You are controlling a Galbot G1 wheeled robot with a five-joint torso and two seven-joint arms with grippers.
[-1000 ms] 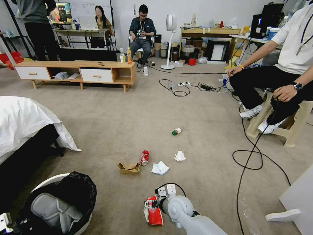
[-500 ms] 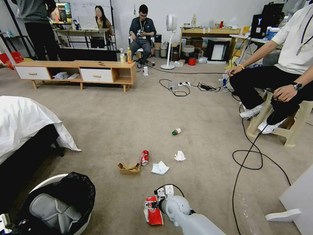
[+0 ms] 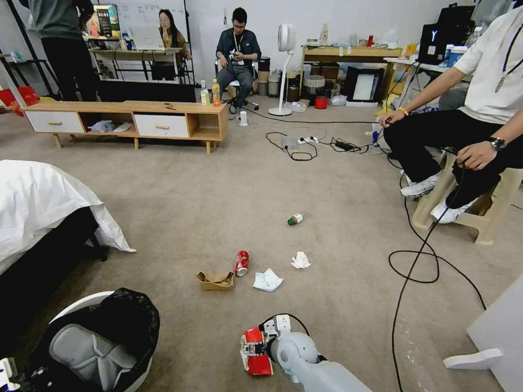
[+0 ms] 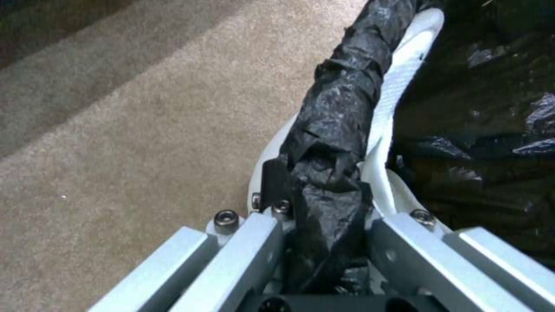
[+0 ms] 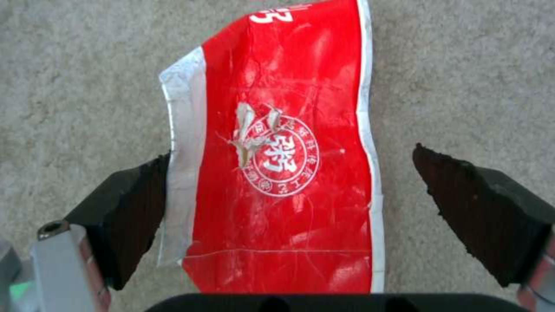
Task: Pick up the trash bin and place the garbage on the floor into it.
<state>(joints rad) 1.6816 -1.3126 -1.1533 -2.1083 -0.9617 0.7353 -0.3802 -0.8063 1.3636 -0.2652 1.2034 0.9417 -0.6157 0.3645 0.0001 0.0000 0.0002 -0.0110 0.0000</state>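
Note:
The trash bin (image 3: 76,306), white with a black bag, sits low at the near left. My left gripper (image 4: 324,190) is shut on its bagged rim (image 4: 405,78). A red snack wrapper (image 5: 283,151) lies flat on the floor (image 3: 180,201). My right gripper (image 5: 292,173) is open just above the wrapper, one finger at each long side of it. In the head view that gripper (image 3: 256,345) is at the near centre over the wrapper (image 3: 256,360). Farther out lie torn cardboard (image 3: 216,280), a red can (image 3: 241,263), two tissues (image 3: 267,280) (image 3: 300,260) and a green-capped bottle (image 3: 295,219).
A bed with a white sheet (image 3: 38,201) fills the left side. A black cable loop (image 3: 414,267) runs over the carpet at the right, near a seated person's stool (image 3: 490,218). A white furniture corner (image 3: 496,337) stands near right. A low wooden cabinet (image 3: 131,120) is far back.
My right arm has edged slightly down and nearer over the wrapper. The bin in my left gripper has shifted only a little.

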